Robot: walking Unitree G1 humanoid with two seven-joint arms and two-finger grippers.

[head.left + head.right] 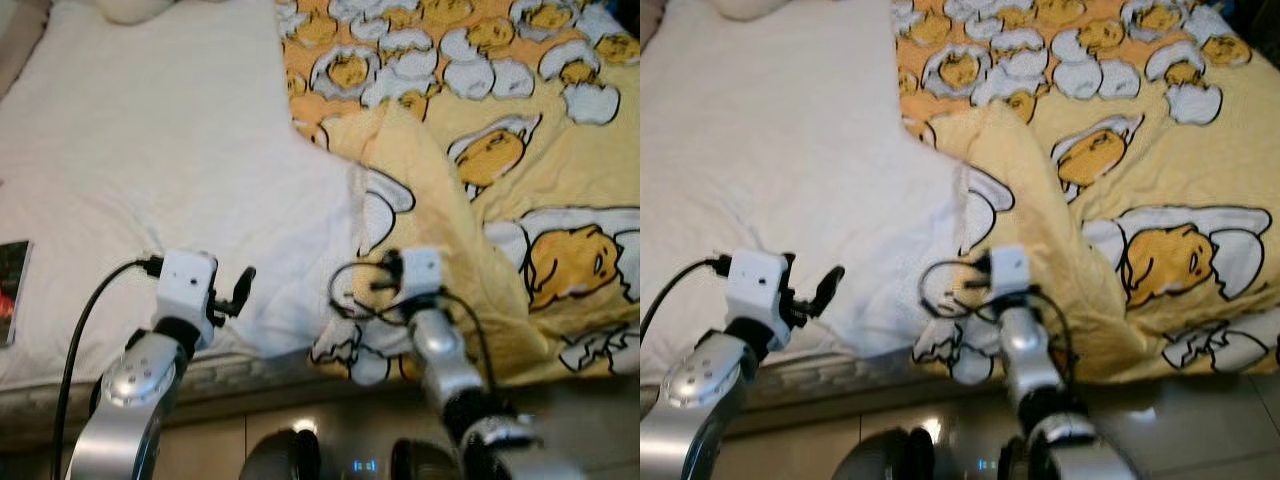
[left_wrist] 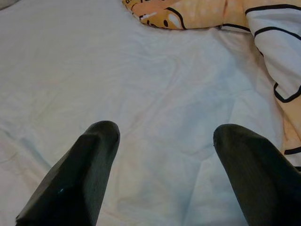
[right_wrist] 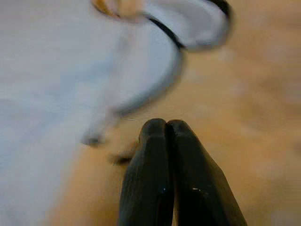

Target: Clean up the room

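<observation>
Right gripper [image 3: 165, 129] jaws together over yellow blanket [image 1: 560, 180]; left gripper [image 2: 164, 136] jaws apart above white sheet [image 1: 150, 150].

No readable text, label, brand or number appears in any view.

A bedroom in a home is shown. A bed [image 1: 130, 170] is seen from above, covered with a white sheet [image 2: 141, 94] that is lightly creased. Across the right part of the bed a yellow blanket [image 1: 520, 150] is spread, printed with cartoon egg-yolk figures and broken white shells, the sort of bedding kept in a private room. One edge of the blanket is folded back over the sheet. A pale pillow [image 1: 135, 8] is glimpsed at the head, and a tiled floor [image 1: 1200, 430] is seen below the bed's edge.
</observation>
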